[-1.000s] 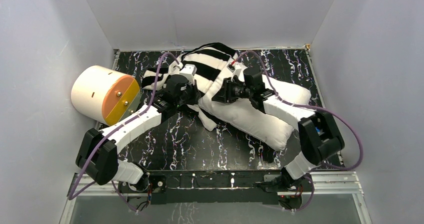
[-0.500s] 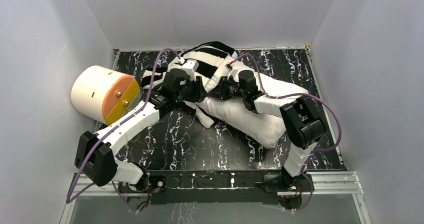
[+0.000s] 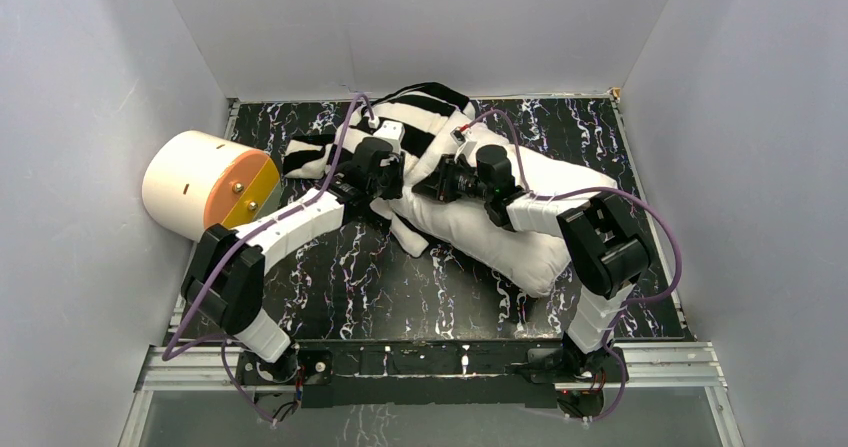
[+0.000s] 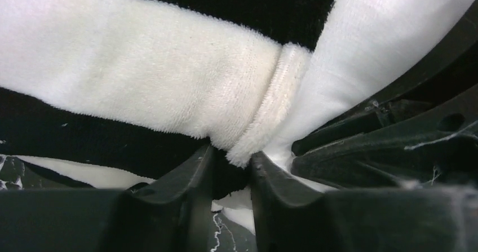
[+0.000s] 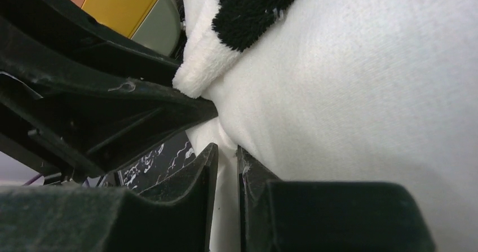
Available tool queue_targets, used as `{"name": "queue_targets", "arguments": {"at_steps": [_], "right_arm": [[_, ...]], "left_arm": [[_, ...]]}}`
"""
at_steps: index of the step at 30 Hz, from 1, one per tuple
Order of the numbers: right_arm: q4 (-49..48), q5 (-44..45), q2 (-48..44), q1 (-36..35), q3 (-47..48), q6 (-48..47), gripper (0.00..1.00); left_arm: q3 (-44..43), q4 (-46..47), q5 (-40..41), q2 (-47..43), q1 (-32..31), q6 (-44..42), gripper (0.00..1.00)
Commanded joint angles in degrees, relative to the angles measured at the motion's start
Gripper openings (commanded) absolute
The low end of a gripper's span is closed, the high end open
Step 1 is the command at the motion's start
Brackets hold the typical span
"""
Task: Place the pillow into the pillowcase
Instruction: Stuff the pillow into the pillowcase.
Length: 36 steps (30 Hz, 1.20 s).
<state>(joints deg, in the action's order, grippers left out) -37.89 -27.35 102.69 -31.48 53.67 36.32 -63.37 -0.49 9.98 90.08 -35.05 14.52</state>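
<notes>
Two claws meet tip to tip over the black, white-veined bench [image 3: 340,277]. The left claw [image 4: 231,153] has its two fingers a little apart. The thick, soft edge of the pillowcase [image 4: 141,83] pokes down right at its tips, into the gap between them. I cannot tell if the fingers squeeze that edge or only touch it. The rest of the striped pillowcase spreads out ahead of this claw, with black and white bands going across.

The right claw [image 5: 227,149] has its fingers almost together. A fold of the white pillow [image 5: 349,94] is pinched in the thin gap. The big puffy pillow fills the space ahead of this claw and off to its right. Just past its tips, a black and white bit of the pillowcase lies on the pillow, next to the left claw's black finger. Well off to the left claw's left, a cream cylinder [image 3: 195,182] with an orange face lies on its side.
</notes>
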Motion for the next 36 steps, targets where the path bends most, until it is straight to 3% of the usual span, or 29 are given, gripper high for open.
{"name": "queue_targets", "arguments": {"at_steps": [1,3,11,16,24,26,31,36], "right_arm": [[-0.48,3.7,2.38,-0.24,-0.99,-0.28,0.27],[-1.21,4.02,3.09,-0.32,-1.04,-0.01,0.27],[-0.56,6.25,5.27,-0.31,2.13,1.92,0.27],[-0.57,8.94,6.28,-0.31,4.2,2.92,0.25],[-1.0,11.86,6.55,-0.32,4.53,4.04,0.24],[-2.49,12.46,6.62,-0.26,4.16,5.27,0.24],[-7.95,16.13,9.09,-1.44,5.06,9.41,0.22],[-11.98,21.56,12.78,-2.88,4.47,13.03,0.21]], "left_arm": [[-0.87,2.97,0.55,-1.35,0.07,-1.24,0.15],[-1.52,1.92,-1.52,-2.97,-0.25,-1.54,0.0],[-6.3,-7.67,-19.74,-8.4,-2.86,-0.3,0.0],[-2.57,-11.4,-19.2,-13.63,-3.0,-0.13,0.0],[-0.77,-12.76,-17.72,-14.67,-3.07,-1.32,0.0],[1.04,-8.03,-22.3,-14.96,-3.08,1.14,0.0],[9.47,14.58,-34.83,-12.93,-3.49,14.58,0.0],[23.45,32.46,-28.53,-7.9,-3.14,25.89,0.0]]}}
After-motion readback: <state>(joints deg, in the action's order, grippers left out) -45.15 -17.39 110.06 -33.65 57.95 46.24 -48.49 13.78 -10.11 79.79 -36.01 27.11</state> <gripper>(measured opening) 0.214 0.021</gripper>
